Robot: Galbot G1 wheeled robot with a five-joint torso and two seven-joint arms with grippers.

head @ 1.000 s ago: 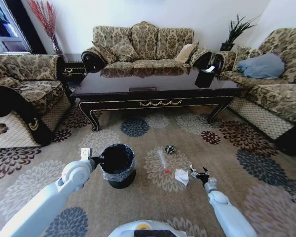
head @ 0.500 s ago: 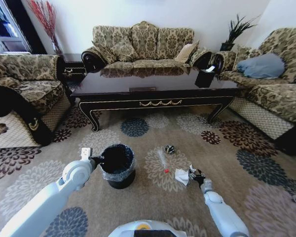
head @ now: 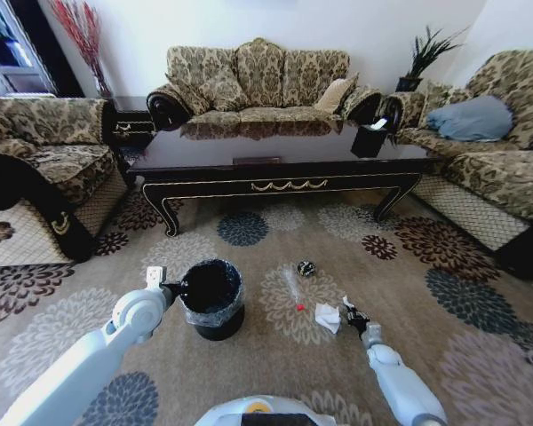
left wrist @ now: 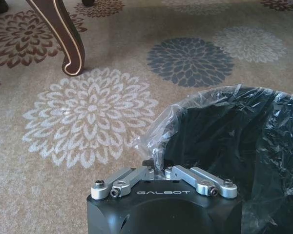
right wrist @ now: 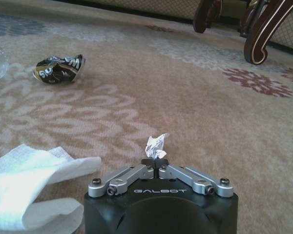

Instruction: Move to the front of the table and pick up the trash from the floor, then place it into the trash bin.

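The trash bin (head: 211, 297) stands on the floor (head: 266, 364) before the table (head: 284, 153). My left gripper (head: 171, 287) sits at its rim; in the left wrist view this gripper (left wrist: 156, 166) is shut on the edge of the bin's liner (left wrist: 158, 131). Right of the bin lies the trash: a dark round scrap (head: 306, 267), a clear plastic bottle and crumpled white paper (head: 327, 317). My right gripper (head: 349, 312) is low beside the white paper (right wrist: 29, 185). It (right wrist: 156, 163) is shut on a small crumpled scrap (right wrist: 156, 144).
Sofas ring the carpet: one behind the table (head: 258, 80), one at the left (head: 44, 169), one at the right (head: 489, 151). A small black box (head: 369, 139) stands on the table's right end. Curved table legs (head: 167, 217) reach the floor. Open carpet lies around the bin.
My right gripper has moved a little left toward the white paper and its fingers, spread a second ago, have shut on a small scrap. The left arm and bin have not moved.
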